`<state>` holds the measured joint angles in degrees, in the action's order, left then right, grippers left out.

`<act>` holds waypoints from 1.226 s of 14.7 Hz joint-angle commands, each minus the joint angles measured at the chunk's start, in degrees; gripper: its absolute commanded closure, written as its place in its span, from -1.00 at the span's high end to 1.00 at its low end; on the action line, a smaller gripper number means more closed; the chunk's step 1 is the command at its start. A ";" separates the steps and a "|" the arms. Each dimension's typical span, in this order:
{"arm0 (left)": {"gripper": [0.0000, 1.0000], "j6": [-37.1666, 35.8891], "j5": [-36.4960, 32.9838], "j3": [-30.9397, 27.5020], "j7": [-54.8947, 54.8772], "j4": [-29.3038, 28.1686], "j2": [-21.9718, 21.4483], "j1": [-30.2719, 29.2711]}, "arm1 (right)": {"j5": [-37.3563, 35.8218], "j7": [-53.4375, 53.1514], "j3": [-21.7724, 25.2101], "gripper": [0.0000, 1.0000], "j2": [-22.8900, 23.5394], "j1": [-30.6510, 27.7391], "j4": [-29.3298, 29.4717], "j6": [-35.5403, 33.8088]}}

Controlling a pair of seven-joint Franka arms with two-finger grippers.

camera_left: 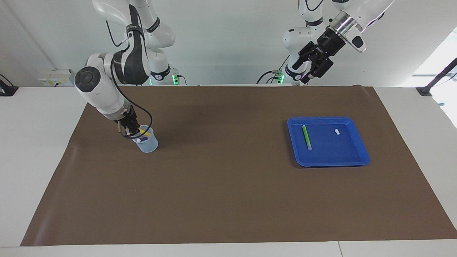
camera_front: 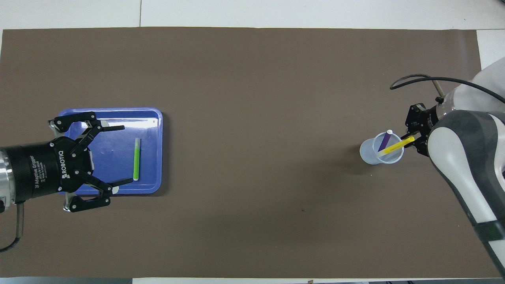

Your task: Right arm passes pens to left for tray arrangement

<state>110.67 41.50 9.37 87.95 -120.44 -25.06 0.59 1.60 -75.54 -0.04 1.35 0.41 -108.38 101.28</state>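
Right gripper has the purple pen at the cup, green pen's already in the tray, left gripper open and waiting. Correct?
Not quite: the right gripper is shut on the yellow pen, as the overhead view shows. The purple pen stands loose in the cup. The rest holds.

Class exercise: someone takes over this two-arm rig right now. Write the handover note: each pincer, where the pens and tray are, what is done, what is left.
Right pincer: shut on the yellow pen, at the cup's rim.
Left pincer: open, empty, raised near its own base, waiting.
Purple pen: standing in the cup.
Green pen: lying flat in the blue tray, with a small white piece nearby.
Done: one pen arranged.
Left: pass yellow, then purple, to the left arm for the tray.
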 commanded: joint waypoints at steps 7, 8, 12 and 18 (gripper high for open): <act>1.00 4.02 0.78 0.64 7.49 -1.38 -0.70 1.08 | 16.73 6.64 -2.50 -1.00 -5.21 0.03 1.59 0.76; 1.00 4.03 0.78 0.65 8.72 -1.21 0.09 1.08 | 19.38 6.72 -2.94 -1.00 -5.13 0.47 1.59 1.80; 1.00 4.03 0.78 3.28 14.60 -1.21 0.45 1.70 | 32.47 -3.26 -11.44 -1.00 -4.86 0.56 1.42 11.80; 1.00 5.08 -2.45 12.14 22.78 -0.86 -0.08 1.08 | 47.43 -15.94 -21.65 -1.00 -4.42 0.74 1.59 22.19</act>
<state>114.48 41.11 19.51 108.06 -120.50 -24.11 1.53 46.12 -87.73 -18.72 -3.41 1.84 -107.26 121.10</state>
